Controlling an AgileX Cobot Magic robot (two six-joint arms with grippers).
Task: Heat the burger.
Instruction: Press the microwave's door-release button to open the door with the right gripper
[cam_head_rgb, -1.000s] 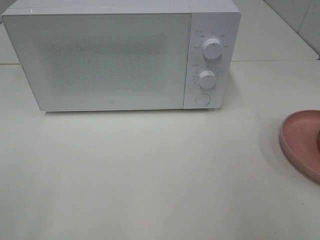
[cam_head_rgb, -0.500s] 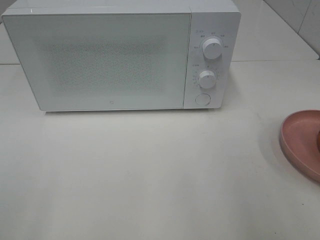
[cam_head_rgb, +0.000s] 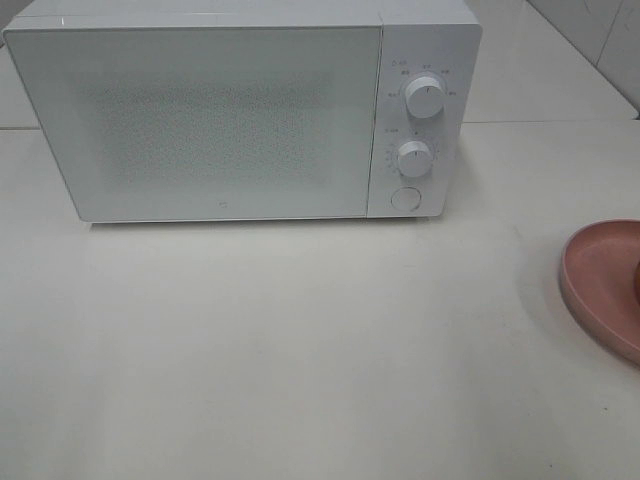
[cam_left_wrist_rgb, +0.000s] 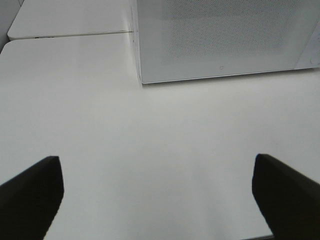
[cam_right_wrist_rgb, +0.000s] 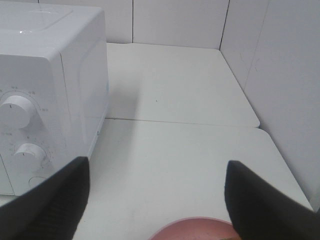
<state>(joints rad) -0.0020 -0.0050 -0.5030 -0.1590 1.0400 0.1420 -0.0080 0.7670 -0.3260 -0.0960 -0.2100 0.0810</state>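
Our left tool (cam_left_wrist_rgb: 156, 165) and right tool (cam_right_wrist_rgb: 157, 167) are spread wide, gripping nothing. Right tool's just above the pink plate (cam_head_rgb: 600, 280) rim; burger itself we can't make out from here.

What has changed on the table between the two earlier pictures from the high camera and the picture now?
Nothing visibly changed. The white microwave stands in the same place with its door shut, and the pink plate lies at the right edge of the high view as it did before. Nothing was taken hold of or let go.
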